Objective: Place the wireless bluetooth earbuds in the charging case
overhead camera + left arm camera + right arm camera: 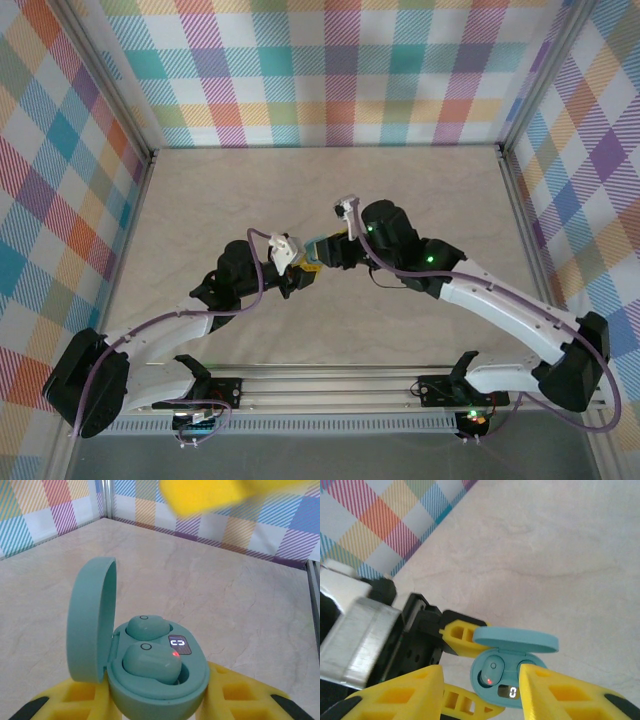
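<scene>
We find both small teal rounded earbuds (pixel 151 664) seated in the open teal oval plastic charging case (pixel 92 620), the left gripper (pixel 155 700) clenched on it and the right gripper (pixel 481 675) released, with seemingly only a final press on the near earbud left.

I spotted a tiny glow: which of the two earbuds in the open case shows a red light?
The front earbud, nearer the left wrist camera: a red dot glows on its edge. The rear earbud behind it shows none.

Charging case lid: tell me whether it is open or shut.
Open. The lid stands swung up off the charging case, baring two earbuds seated inside and a lit display.
</scene>
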Robot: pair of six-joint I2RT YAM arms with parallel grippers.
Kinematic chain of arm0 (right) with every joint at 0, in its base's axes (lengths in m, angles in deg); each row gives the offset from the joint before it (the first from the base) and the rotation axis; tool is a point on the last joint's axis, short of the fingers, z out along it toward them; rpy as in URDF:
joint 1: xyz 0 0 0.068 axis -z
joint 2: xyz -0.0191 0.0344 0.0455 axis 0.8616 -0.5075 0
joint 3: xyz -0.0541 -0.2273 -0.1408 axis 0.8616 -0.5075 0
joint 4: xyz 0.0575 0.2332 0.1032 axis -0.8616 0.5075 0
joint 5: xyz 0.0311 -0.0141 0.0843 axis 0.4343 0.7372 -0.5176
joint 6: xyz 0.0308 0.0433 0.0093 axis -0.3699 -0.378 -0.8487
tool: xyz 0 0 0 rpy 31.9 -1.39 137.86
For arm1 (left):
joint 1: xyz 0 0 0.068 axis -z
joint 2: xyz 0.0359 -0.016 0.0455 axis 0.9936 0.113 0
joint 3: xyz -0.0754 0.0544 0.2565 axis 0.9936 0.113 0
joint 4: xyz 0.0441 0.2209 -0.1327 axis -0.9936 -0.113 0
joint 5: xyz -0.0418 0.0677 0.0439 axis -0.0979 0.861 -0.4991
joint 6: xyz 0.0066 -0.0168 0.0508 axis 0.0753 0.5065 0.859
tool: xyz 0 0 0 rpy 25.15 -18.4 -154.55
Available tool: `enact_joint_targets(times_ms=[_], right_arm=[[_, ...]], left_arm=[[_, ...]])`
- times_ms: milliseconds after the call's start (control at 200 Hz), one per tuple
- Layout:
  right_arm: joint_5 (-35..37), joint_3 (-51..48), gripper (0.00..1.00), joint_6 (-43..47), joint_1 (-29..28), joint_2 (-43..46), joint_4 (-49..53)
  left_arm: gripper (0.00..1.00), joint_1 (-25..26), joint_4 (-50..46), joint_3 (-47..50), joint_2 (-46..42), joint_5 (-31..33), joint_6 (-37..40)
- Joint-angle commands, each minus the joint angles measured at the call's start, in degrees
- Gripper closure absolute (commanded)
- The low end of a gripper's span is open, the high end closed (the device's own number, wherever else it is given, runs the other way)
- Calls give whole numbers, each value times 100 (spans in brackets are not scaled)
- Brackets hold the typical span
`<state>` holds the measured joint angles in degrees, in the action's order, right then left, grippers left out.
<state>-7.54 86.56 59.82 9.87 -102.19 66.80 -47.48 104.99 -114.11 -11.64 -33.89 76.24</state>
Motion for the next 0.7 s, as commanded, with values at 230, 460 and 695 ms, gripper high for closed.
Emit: enact_joint_targets(times_ms=[230, 460, 695], right_arm=[[-309, 1024, 52, 531, 735, -552, 707], [-1647, 2018, 65, 920, 967, -1697, 1162], [-2395, 2172, 69, 944, 964, -2219, 1319]], left_arm=[[88, 97, -486, -107, -654, -76, -22], [88, 145, -678, -65, -869, -196, -101], [88, 167, -652, 148, -1180, 117, -163]])
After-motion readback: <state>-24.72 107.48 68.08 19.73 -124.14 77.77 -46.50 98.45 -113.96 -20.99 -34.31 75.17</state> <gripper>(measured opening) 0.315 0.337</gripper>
